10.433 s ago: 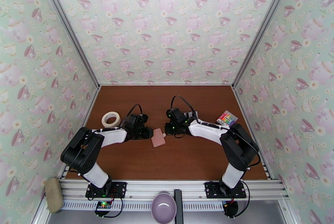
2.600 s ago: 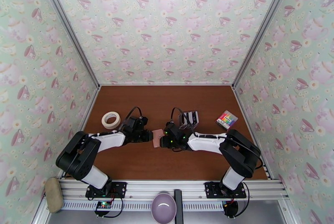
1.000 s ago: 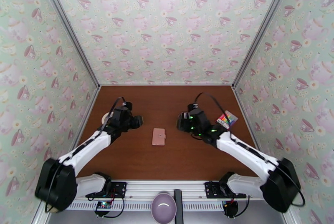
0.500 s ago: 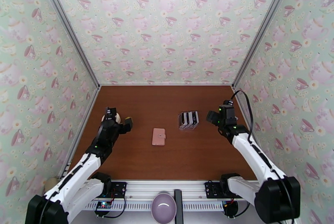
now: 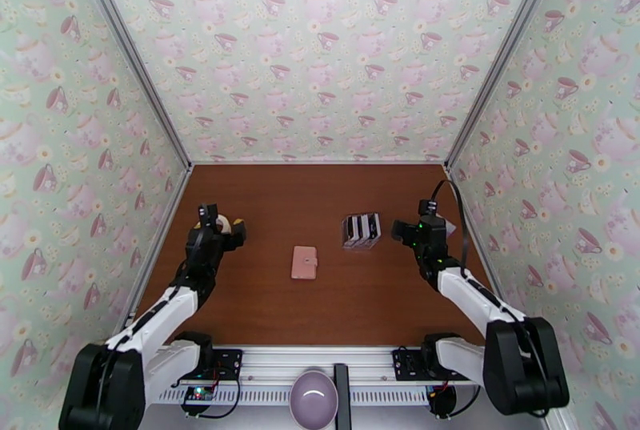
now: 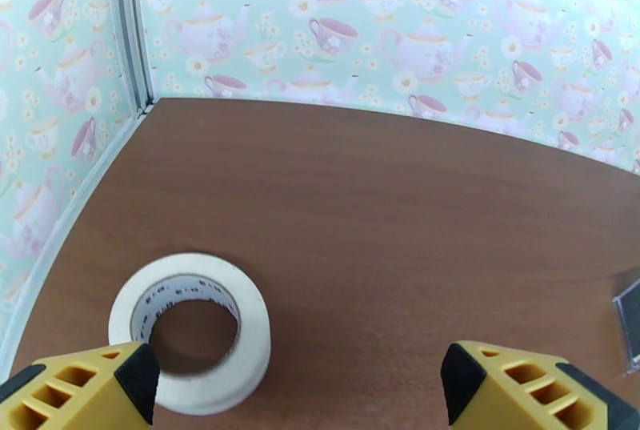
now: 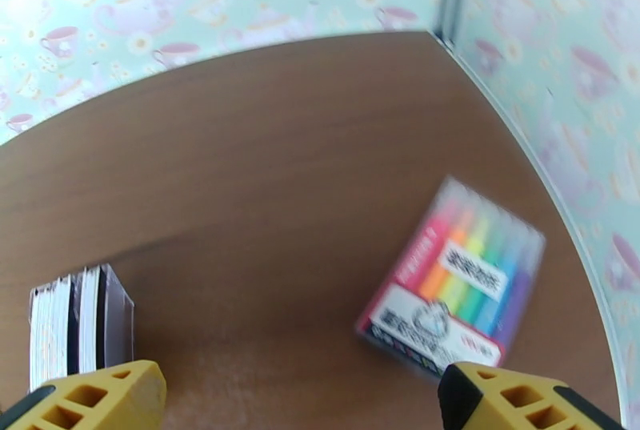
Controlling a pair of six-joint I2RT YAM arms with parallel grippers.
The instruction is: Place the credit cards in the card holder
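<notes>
The left end effector (image 5: 226,230) stands wide open and holds nothing; in its wrist view the yellow fingers (image 6: 84,387) straddle bare counter (image 5: 320,199), with the tape (image 6: 192,331) just by the left one. The right end effector (image 5: 406,232) is likewise spread wide and empty, with a clear box at its 9 o'clock and the marker pack (image 7: 452,287) at its 2 o'clock in its own view. From above, the clear box of upright black-and-white items stands near mid-counter. The holder (image 5: 304,262) lies flat and folded shut at its 8 o'clock, apart from both arms. Whether it has any card inside cannot be told. Judging by the pictures, the task looks finished: the holder has been handled and is now shut, and the arms have drawn back.
</notes>
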